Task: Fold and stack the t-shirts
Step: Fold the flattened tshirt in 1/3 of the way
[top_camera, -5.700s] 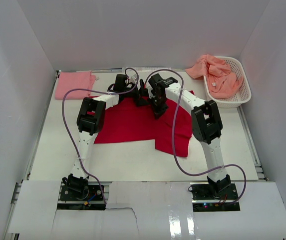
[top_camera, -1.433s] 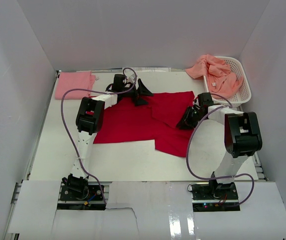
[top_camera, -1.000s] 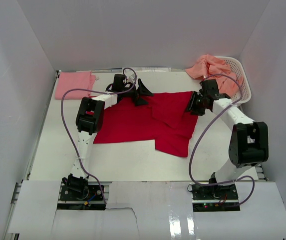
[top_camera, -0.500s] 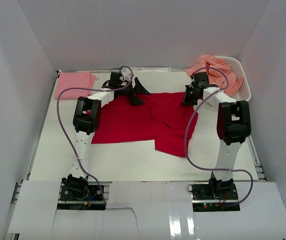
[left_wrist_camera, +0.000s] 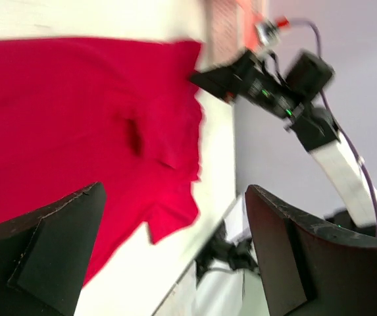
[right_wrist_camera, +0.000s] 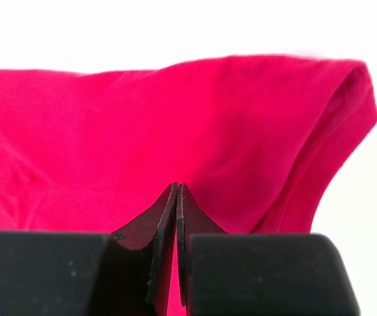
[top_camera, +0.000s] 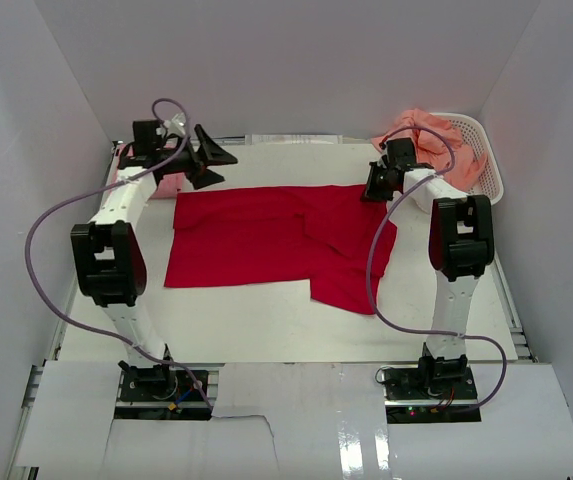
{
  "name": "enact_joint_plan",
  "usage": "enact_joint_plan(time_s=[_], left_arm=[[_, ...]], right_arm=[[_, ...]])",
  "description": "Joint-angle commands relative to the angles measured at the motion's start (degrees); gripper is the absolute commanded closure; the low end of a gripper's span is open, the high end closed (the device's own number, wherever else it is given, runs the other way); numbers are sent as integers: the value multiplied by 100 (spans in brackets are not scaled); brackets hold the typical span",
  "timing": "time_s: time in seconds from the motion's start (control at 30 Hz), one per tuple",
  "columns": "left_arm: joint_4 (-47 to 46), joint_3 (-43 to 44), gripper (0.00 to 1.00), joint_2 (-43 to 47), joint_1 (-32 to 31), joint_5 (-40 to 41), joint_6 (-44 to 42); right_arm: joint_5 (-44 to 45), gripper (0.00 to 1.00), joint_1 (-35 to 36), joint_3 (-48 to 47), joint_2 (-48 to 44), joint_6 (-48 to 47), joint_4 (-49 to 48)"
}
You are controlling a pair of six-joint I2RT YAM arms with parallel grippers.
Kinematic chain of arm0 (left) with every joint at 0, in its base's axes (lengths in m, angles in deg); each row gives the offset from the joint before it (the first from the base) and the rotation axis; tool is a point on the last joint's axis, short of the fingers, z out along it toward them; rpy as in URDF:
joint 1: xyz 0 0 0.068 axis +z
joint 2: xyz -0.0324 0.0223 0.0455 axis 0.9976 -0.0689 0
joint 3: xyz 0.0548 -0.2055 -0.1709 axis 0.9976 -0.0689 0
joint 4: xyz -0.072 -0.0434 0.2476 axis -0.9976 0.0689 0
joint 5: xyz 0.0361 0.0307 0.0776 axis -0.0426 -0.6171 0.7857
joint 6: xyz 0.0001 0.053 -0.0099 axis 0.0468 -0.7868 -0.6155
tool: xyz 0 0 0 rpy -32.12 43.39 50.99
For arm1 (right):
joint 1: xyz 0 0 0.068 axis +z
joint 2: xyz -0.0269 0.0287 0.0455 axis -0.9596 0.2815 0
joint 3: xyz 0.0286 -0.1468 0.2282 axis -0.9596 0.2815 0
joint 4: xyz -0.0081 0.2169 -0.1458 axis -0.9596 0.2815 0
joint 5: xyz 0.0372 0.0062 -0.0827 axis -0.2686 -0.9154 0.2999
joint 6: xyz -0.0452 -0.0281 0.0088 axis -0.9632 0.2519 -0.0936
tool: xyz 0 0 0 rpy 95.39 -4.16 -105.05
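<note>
White surface (top_camera: 266,325), top view: red shirt (top_camera: 256,235) spread flat, just near-right of the left claw (top_camera: 216,168), which is wide open and clear of the cloth. Right claw (top_camera: 370,190) sits at the red shirt's far right corner. Left wrist: red shirt (left_wrist_camera: 76,118) below spread fingers (left_wrist_camera: 56,250). Right wrist: right claw (right_wrist_camera: 177,192) pinched together against the red shirt (right_wrist_camera: 175,118); grip unclear.

Bright red t-shirt (top_camera: 266,235) of soft matt cloth, lightly creased, salmon t-shirts (top_camera: 458,158) of crumpled matt cloth, white latticed basket (top_camera: 471,205) of smooth plastic, table (top_camera: 246,320) matt white, near panel (top_camera: 366,425) glossy and reflective, right gripper (right_wrist_camera: 177,187) matt black.
</note>
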Motion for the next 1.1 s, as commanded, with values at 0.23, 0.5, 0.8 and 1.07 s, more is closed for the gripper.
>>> enact_joint_plan(time_s=[0.23, 0.5, 0.8, 1.07], left_arm=[[944, -481, 2, -353, 532, 2062, -923], [1436, 478, 2, -1205, 532, 3265, -1196], [1506, 874, 2, -1742, 532, 3855, -1117], [1533, 1023, 2, -2128, 532, 4215, -1134]], right_arm=[[118, 92, -89, -602, 434, -80, -169], [320, 92, -89, -1129, 820, -176, 94], [680, 92, -98, -1419, 1277, -264, 436], [804, 92, -185, -1780, 1568, -247, 657]])
